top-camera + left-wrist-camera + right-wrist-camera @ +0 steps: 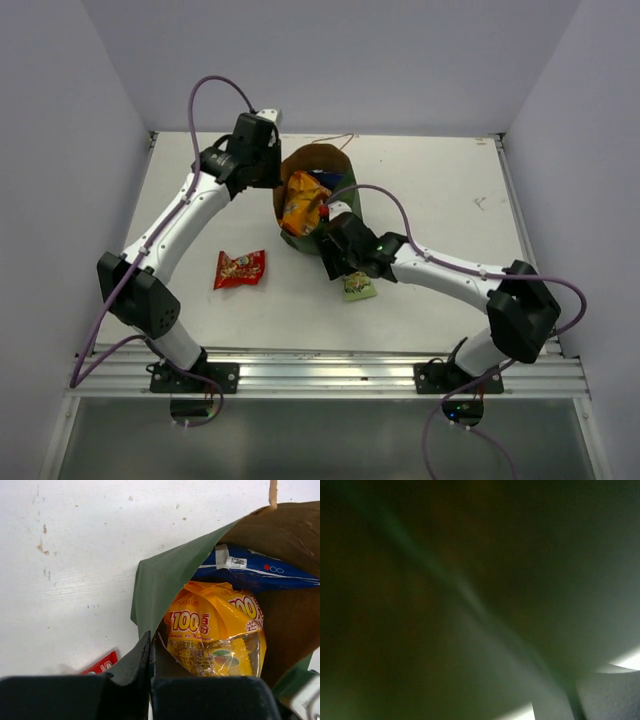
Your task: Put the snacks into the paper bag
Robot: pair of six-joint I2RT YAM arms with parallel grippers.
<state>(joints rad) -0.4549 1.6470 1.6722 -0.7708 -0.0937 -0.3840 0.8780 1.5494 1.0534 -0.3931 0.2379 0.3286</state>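
Bright, even overhead light leaves only soft shadows on the white table (450, 200) around the paper bag (318, 152), the orange chip bag (215, 630) inside it glints in sharp focus, and the right wrist view is dark, blurred murk.

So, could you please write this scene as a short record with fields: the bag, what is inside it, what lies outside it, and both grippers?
bag: paper bag, mouth open, green outside, brown inside
inside bag: orange chip bag; blue bag behind it
outside bag: red packet, to the bag's left; small green packet, beside the right arm's wrist
left gripper: shut on the bag's rim
right gripper: at the bag's near side; fingers hidden, its camera shows only darkness
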